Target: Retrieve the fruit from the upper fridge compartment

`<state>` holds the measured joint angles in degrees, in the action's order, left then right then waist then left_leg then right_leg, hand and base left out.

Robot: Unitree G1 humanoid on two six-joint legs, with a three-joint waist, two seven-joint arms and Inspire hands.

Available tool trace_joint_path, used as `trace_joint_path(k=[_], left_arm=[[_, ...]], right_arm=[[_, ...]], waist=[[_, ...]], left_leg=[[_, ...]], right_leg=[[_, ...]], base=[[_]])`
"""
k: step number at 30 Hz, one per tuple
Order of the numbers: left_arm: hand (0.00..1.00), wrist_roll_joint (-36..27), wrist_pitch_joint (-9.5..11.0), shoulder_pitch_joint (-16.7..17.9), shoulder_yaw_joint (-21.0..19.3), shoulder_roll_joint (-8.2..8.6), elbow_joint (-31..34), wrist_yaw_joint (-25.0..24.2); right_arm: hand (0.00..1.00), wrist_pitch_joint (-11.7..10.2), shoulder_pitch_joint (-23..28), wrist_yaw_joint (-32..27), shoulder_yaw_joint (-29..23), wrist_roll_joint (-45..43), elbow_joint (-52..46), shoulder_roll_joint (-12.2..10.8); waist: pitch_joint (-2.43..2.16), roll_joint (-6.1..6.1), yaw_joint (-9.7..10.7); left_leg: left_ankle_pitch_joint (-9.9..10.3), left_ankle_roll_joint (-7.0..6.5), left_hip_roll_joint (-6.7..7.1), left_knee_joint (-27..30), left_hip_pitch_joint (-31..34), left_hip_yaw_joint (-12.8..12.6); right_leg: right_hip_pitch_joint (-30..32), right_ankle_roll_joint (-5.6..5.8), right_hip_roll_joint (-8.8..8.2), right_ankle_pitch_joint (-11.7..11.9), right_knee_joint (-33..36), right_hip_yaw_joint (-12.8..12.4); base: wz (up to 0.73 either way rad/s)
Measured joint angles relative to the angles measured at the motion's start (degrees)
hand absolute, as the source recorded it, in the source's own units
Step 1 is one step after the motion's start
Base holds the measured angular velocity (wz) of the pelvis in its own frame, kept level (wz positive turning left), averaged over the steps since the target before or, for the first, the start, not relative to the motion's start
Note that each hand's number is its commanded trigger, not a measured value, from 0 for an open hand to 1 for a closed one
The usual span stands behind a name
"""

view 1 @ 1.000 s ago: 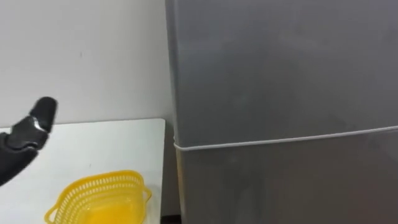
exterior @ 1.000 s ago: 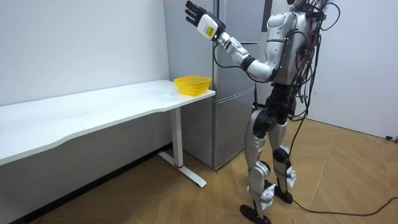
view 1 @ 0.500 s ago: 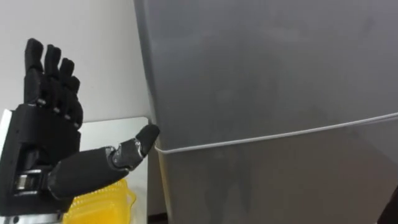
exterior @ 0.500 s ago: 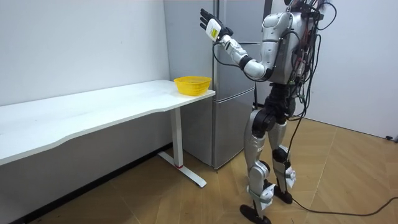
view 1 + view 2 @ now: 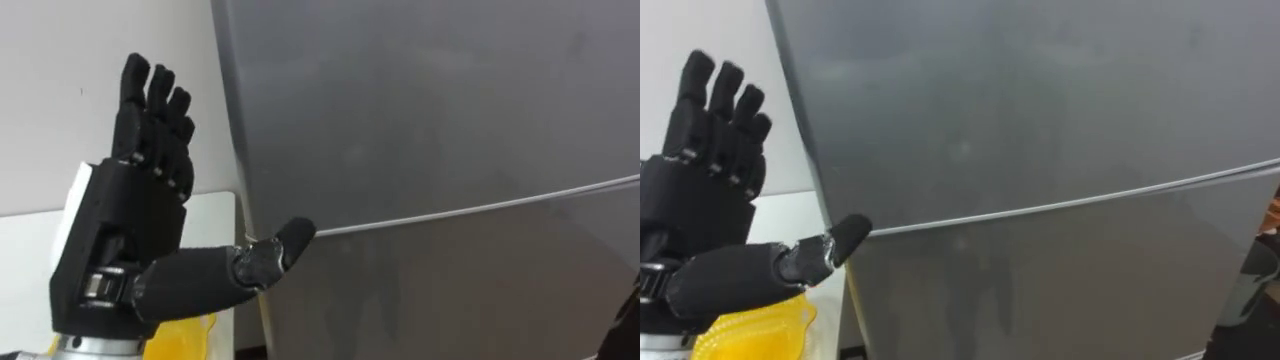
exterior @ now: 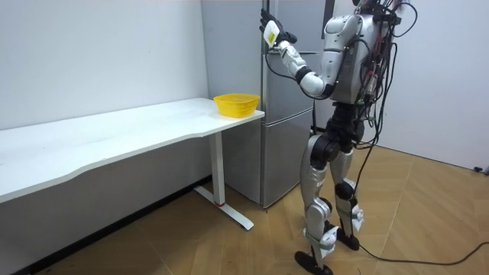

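The grey fridge [image 5: 430,120] stands right before me, both doors shut, with a pale seam [image 5: 480,208] between the upper door [image 5: 1040,100] and the lower door [image 5: 1060,290]. My left hand [image 5: 135,235] is raised beside the upper door's left edge, fingers straight up and thumb [image 5: 265,262] stretched toward the seam at that edge; it is open and holds nothing. In the room view I stand upright facing the fridge [image 6: 290,99], the left hand [image 6: 269,27] lifted at the door's edge.
A white table [image 6: 114,137] stands left of the fridge against the wall. A yellow basket [image 6: 236,103] sits on the table's end nearest the fridge, its rim [image 5: 750,335] showing below my hand. The floor is wood.
My left hand has moved right, up to the fridge's left edge; its thumb now reaches the door seam. The view has also shifted.
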<state>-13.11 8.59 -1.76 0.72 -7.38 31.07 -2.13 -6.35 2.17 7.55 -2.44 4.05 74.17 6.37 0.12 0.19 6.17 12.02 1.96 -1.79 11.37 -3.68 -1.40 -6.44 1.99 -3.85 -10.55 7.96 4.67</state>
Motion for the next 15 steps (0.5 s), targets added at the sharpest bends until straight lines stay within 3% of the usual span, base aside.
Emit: trace_joint_path(k=[15], left_arm=[[0.0,-0.88,-2.25,-0.51,2.29,0.48,-0.01,-1.93]], right_arm=[[0.0,0.32,-0.34,-0.72,0.73,0.15,0.01,0.09]], waist=[[0.17,0.04,0.22]], left_leg=[[-0.01,-0.01,0.0,0.0,-0.07,-0.24]], right_leg=[[0.09,0.0,0.02,0.0,0.11,-0.7]], base=[[0.0]])
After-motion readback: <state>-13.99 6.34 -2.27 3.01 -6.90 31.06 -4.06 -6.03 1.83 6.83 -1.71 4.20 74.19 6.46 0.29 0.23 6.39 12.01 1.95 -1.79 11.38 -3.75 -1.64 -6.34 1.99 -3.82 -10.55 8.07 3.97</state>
